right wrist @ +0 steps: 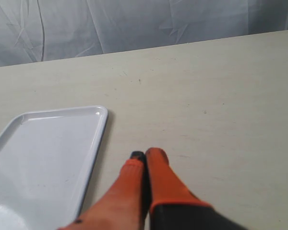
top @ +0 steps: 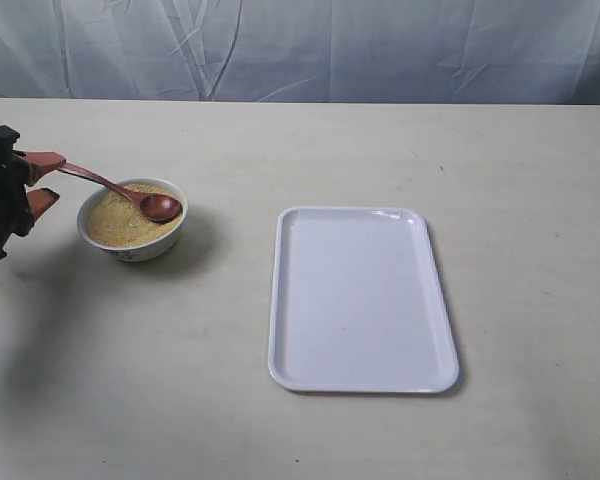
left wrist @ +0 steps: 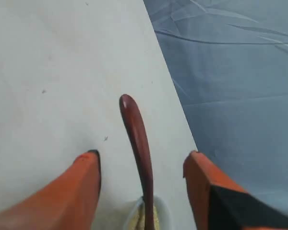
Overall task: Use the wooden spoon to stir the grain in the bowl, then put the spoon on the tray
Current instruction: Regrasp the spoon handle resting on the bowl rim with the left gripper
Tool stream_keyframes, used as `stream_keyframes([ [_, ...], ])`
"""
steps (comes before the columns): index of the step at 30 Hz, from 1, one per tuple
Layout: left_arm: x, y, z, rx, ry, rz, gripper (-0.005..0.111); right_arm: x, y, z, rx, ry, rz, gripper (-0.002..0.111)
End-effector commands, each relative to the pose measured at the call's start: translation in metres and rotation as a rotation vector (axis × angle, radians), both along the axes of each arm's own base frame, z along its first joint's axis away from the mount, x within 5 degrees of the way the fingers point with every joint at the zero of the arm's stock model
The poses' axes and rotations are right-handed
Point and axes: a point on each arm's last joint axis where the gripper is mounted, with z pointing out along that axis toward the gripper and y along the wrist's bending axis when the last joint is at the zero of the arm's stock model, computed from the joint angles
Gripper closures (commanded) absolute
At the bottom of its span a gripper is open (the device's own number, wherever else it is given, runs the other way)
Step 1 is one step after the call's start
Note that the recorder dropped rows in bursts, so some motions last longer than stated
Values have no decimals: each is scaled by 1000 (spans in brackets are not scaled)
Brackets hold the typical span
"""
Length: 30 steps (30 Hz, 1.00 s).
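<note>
Spoon [top: 120, 189] in the bowl [top: 130, 245], our left pincer [top: 56, 178] wide open around its handle

We see the tray [top: 276, 300] on the table [top: 310, 140], with our right pincer [right wrist: 145, 154] closed on nothing beside its edge. Farther back, at left, the spoon's head lies on the grain [top: 112, 222], and its handle passes between the spread fingers [left wrist: 81, 187].

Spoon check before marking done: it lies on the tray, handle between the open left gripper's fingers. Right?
No. The exterior view shows the spoon resting in the bowl on the grain, not on the tray. Its handle is between the fingers of the open left gripper.
</note>
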Motion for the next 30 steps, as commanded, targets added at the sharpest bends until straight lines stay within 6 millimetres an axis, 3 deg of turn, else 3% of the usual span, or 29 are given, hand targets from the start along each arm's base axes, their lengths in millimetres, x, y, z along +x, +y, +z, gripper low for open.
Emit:
stream_keyframes([
  [1,12,3,-8,-15,-8,-7,54,0,0,0,1,-15,-5,106],
  [11,36,4,-19,-35,-32,-62,54,0,0,0,1,-15,-5,106],
  [22,44,-3,-28,-128,-89,-157,54,0,0,0,-3,-15,-5,106],
  [30,44,-5,-27,-153,-97,-177,74,0,0,0,-3,-15,-5,106],
])
